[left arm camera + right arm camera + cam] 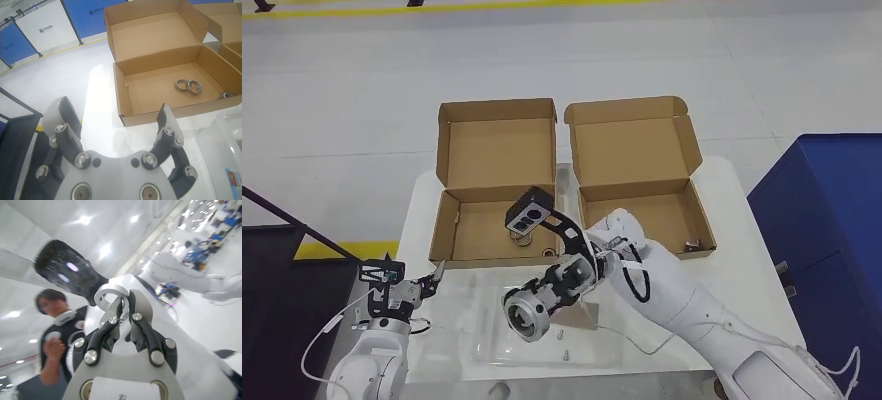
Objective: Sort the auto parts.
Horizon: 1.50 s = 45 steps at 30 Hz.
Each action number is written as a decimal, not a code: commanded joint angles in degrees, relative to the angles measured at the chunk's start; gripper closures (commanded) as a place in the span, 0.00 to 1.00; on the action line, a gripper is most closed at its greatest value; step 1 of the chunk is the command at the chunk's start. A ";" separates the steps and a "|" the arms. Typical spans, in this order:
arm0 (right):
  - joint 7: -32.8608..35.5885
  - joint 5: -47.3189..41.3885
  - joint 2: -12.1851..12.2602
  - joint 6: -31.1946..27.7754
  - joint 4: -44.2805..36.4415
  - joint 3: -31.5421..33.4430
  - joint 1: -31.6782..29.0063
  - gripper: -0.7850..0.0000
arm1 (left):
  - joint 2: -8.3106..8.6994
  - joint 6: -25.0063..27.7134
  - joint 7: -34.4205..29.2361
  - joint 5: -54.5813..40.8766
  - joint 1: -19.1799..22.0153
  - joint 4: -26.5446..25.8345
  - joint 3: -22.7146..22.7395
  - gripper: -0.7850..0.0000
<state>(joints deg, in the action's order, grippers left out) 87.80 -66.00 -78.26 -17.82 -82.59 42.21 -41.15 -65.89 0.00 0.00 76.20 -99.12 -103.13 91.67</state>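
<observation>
My left gripper (117, 117) hangs open with nothing between its fingers, over the table's left front edge (437, 272), short of the left cardboard box (128, 106). That box holds two metal rings (180, 85) touching each other and a darker bearing (226, 94) by its right wall. My right gripper (125, 300) is turned upward and shut on a silver metal ring (105, 294). In the top view it sits over the table's middle (572, 272), in front of the two boxes. The right cardboard box (647, 215) has a small metal part (694, 245) in its near right corner.
A clear plastic tray (492, 345) lies at the table's front, with small metal pieces (560, 335) beside the right arm. Both box lids stand open at the back. A blue cabinet (832, 230) stands right of the table, and a dark frame (292, 225) stands to its left.
</observation>
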 commanded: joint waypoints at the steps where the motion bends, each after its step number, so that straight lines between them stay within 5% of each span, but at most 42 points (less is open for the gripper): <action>1: -1.47 4.09 0.32 -0.15 -3.66 3.91 -1.68 1.00 | 0.00 0.00 0.00 0.00 0.00 0.00 0.00 0.00; 9: -3.64 10.72 0.49 -2.32 -11.14 10.27 -7.76 1.00 | 0.00 0.00 0.00 0.00 0.00 0.00 0.00 0.00; 12: 0.20 1.67 -0.19 1.54 -9.11 9.15 -8.72 1.00 | 0.00 0.00 0.00 0.00 0.00 0.00 0.00 0.00; 16: 0.20 -17.65 -1.89 17.08 -6.27 1.06 -6.99 1.00 | 0.00 0.00 0.00 0.00 0.00 0.00 0.00 0.00; 22: 0.20 -26.46 -3.76 33.68 -2.36 -6.25 -7.32 1.00 | 0.00 0.00 0.00 0.00 0.00 0.00 0.00 0.00; 28: -2.64 -42.44 -4.76 36.99 -6.15 -19.27 -6.53 1.00 | 0.00 0.00 0.00 0.00 0.00 0.00 0.00 0.00; 34: -5.22 -54.75 -3.86 39.58 -11.35 -24.26 -4.08 1.00 | 0.00 0.00 0.00 0.00 0.00 0.00 0.00 0.00; 41: -1.51 -51.23 -2.60 35.86 -8.31 -25.45 -1.50 1.00 | 0.00 0.00 0.00 0.00 0.00 0.00 0.00 0.00; 45: 0.20 -34.05 -1.98 30.85 -1.87 -20.04 0.58 1.00 | 0.00 0.00 0.00 0.00 0.00 0.00 0.00 0.00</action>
<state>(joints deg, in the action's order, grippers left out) 88.11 -108.03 -80.35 15.62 -86.21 19.13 -40.54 -65.89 0.00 0.00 76.20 -99.12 -103.13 91.67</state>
